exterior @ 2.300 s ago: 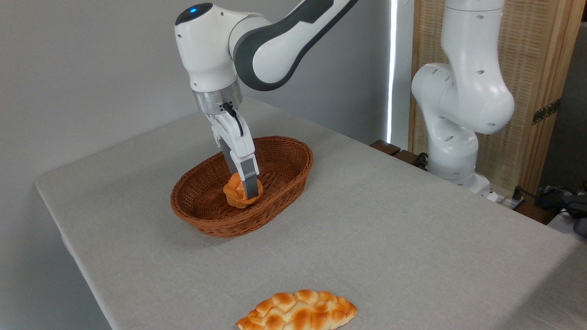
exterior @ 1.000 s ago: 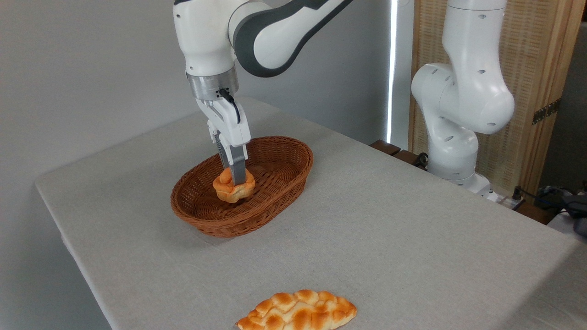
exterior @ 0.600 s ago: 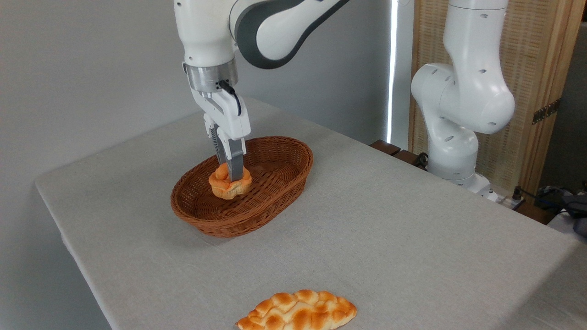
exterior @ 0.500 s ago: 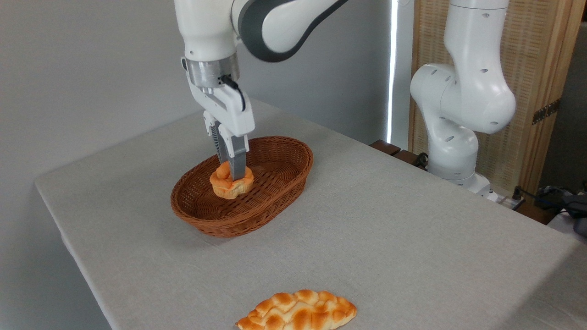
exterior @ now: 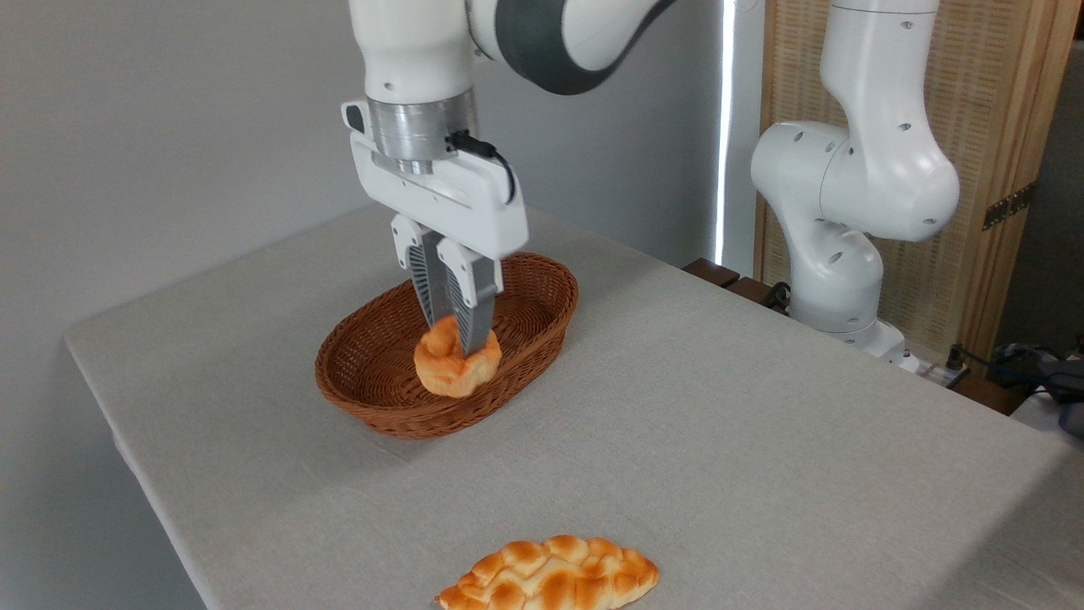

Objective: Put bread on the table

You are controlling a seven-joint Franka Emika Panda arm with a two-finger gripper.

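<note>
The bread (exterior: 454,369), a small golden-orange bun with a lumpy top, hangs a little above the floor of the brown wicker basket (exterior: 373,347), over its near right part. My gripper (exterior: 461,342) comes down from above and is shut on the bread's top, its two grey fingers (exterior: 476,313) pinching it close together. The table (exterior: 728,424) has a light grey fabric-like surface and spreads around the basket.
A long flat braided golden loaf (exterior: 550,579) lies at the table's front edge. The arm's white base (exterior: 847,220) stands beyond the table's far right edge, before a wooden screen. Cables and dark items sit at the far right.
The gripper has lifted the bread off the basket floor, swung left, then turned about its axis and moved right toward the basket's near right rim, still holding the bread.
</note>
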